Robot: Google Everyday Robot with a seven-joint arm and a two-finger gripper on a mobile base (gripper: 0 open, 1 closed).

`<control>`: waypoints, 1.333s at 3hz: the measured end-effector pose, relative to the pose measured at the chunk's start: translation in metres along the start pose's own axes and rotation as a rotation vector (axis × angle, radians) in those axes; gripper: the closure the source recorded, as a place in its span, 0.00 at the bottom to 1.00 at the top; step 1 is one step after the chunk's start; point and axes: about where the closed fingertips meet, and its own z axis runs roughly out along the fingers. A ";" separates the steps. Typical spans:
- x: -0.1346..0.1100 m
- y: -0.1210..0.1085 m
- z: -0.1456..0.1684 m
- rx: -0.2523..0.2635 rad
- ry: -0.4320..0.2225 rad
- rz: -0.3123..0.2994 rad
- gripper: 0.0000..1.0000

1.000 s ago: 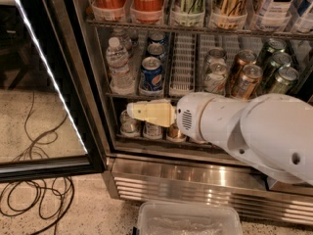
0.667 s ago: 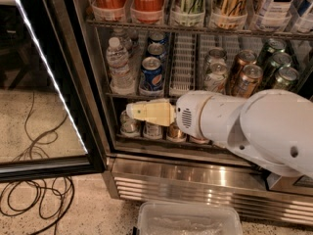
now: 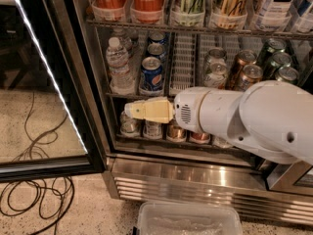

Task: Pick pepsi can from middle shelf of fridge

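Note:
The pepsi can [image 3: 151,75] stands upright at the front of a lane on the middle shelf [image 3: 193,93] of the fridge [image 3: 195,177], with two more blue cans lined up behind it. My gripper [image 3: 129,110], cream-coloured on a thick white arm, points left just below that shelf's front rail. It sits below and slightly left of the can, in front of the bottom-shelf cans, and touches neither. Nothing shows in its hold.
A water bottle [image 3: 119,62] stands left of the blue can. Silver cans [image 3: 215,72], copper cans [image 3: 247,75] and green cans [image 3: 276,58] fill the lanes to the right. The open glass door [image 3: 49,77] is at left, cables [image 3: 34,199] and a clear plastic bin [image 3: 188,219] lie on the floor.

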 end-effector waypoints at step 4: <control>-0.020 0.020 0.017 -0.065 -0.026 -0.052 0.00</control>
